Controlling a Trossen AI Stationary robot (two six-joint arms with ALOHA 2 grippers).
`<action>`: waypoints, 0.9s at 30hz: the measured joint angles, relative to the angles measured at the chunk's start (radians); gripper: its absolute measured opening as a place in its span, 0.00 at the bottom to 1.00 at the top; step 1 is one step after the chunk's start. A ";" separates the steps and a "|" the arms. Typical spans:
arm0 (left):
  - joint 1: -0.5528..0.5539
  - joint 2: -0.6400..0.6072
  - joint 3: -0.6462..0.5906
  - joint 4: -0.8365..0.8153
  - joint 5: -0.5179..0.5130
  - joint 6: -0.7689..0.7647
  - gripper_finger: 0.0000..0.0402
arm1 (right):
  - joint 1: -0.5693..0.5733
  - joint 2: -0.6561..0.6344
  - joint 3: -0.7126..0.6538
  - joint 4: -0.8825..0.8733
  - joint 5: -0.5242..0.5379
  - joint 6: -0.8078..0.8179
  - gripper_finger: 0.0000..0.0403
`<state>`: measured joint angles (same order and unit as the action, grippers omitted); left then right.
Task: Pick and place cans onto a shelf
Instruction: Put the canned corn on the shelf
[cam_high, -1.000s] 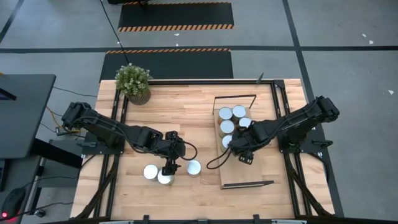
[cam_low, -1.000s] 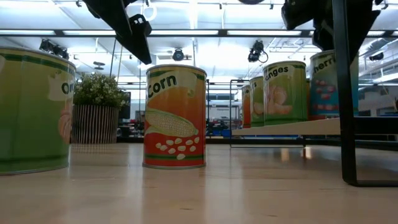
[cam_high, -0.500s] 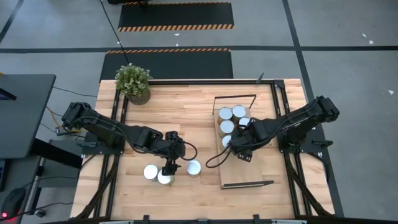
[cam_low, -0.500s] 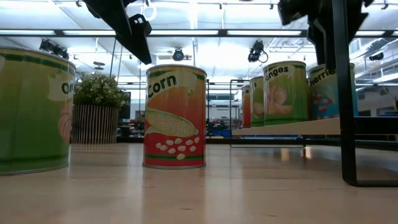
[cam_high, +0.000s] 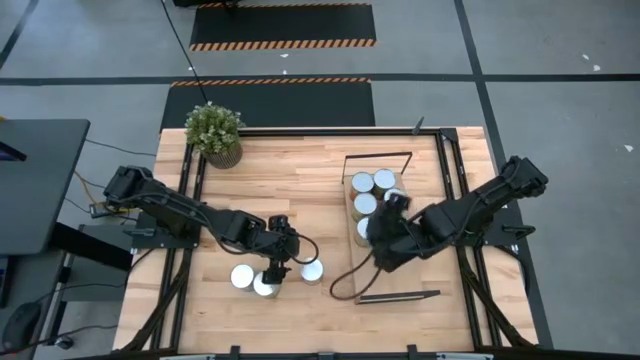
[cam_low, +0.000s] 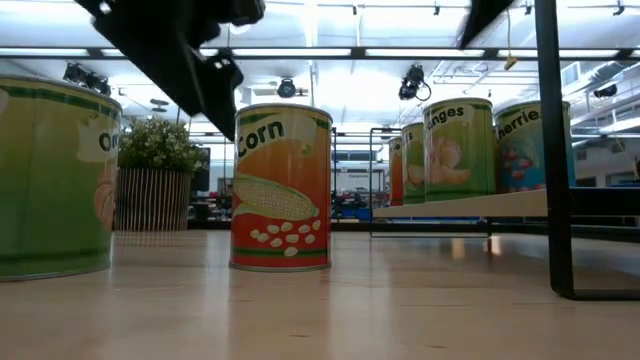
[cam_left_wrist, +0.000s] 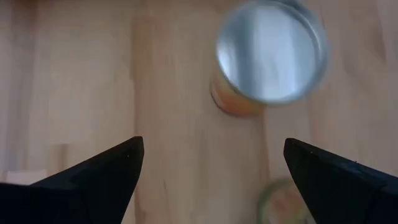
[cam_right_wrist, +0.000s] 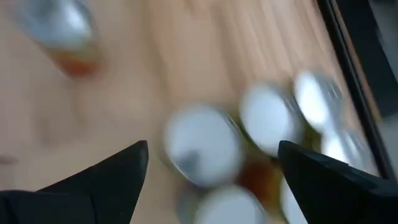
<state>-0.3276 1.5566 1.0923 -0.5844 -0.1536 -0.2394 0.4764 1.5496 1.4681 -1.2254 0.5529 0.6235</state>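
Nearest, at the table's front: three cans (cam_high: 241, 277) loose on the tabletop (cam_high: 300, 190), none lifted yet. Directly above them, the left gripper (cam_high: 272, 275), lower than a moment ago, jaws spread wide and empty; through its wrist view, an orange-sided can (cam_left_wrist: 270, 56) just ahead and a green one (cam_left_wrist: 283, 202) beside it. Looks like a descent lining up for the next pick.

Further in: the right gripper (cam_right_wrist: 211, 168), jaws apart and carrying nothing, risen but still over the cans on the shelf. Left behind in the low view, a cherries can (cam_low: 520, 145) standing free on the board next to the orange-segment one (cam_low: 458, 148). Judged as one more placement finished: about five on the shelf, clustered at its far end, three to go.

Farthest back, at the table's corner: the potted plant (cam_high: 214, 131), untouched.
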 joint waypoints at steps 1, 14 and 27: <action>0.005 0.001 -0.010 0.031 -0.008 0.000 0.98 | 0.002 0.001 0.000 0.066 -0.002 -0.043 0.91; 0.033 0.106 -0.048 0.261 -0.010 0.071 0.98 | -0.076 0.089 -0.002 0.439 -0.182 -0.383 0.91; 0.034 0.118 -0.047 0.379 -0.142 0.129 0.98 | -0.113 0.226 -0.002 0.505 -0.331 -0.470 0.91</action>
<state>-0.2935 1.6748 1.0456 -0.2059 -0.2956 -0.1108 0.3638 1.7760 1.4662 -0.7202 0.2222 0.1535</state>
